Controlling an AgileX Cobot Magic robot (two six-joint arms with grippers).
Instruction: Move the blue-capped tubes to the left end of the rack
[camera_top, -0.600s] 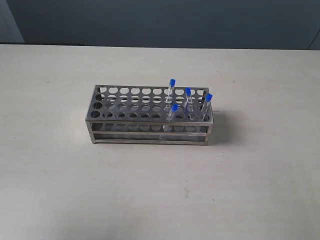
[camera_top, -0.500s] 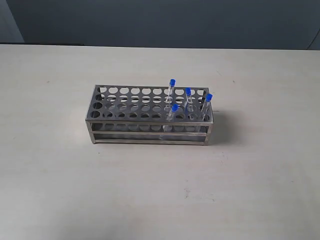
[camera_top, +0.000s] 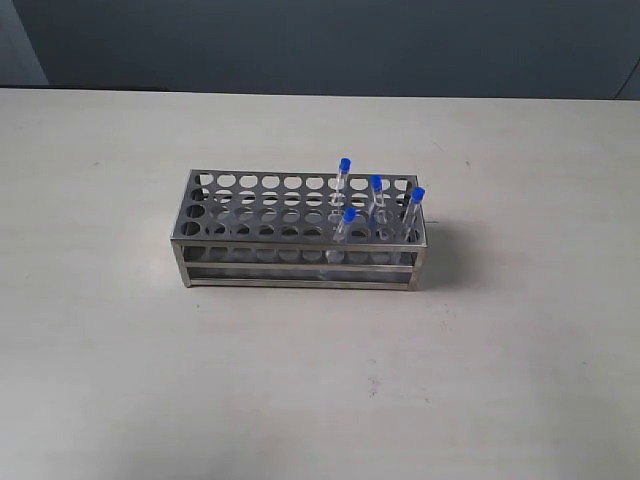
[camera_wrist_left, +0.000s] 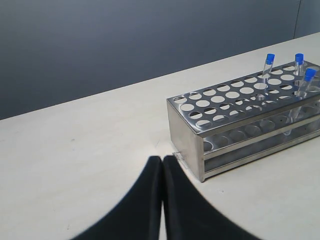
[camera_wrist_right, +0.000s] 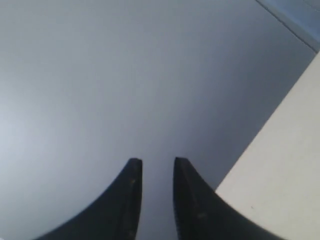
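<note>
The silver rack (camera_top: 250, 245) stands mid-table in the exterior view. Several blue-capped tubes sit upright in its right end: one at the back (camera_top: 344, 166), one behind-right (camera_top: 376, 184), one at the far right (camera_top: 418, 195), one in front (camera_top: 349, 216). No gripper shows in the exterior view. In the left wrist view my left gripper (camera_wrist_left: 162, 159) is shut with nothing in it, above the table well away from the rack (camera_wrist_left: 185, 127), off toward its empty end; three blue caps (camera_wrist_left: 270, 58) show at the far end. My right gripper (camera_wrist_right: 155, 161) is open, empty, facing a grey wall.
A dark grey wall (camera_top: 320, 45) runs behind the beige table (camera_top: 320, 380). In the right wrist view only the wall and a corner of the tabletop (camera_wrist_right: 285, 165) appear. A small scratch mark lies on the table by the rack's near corner (camera_wrist_left: 178, 156).
</note>
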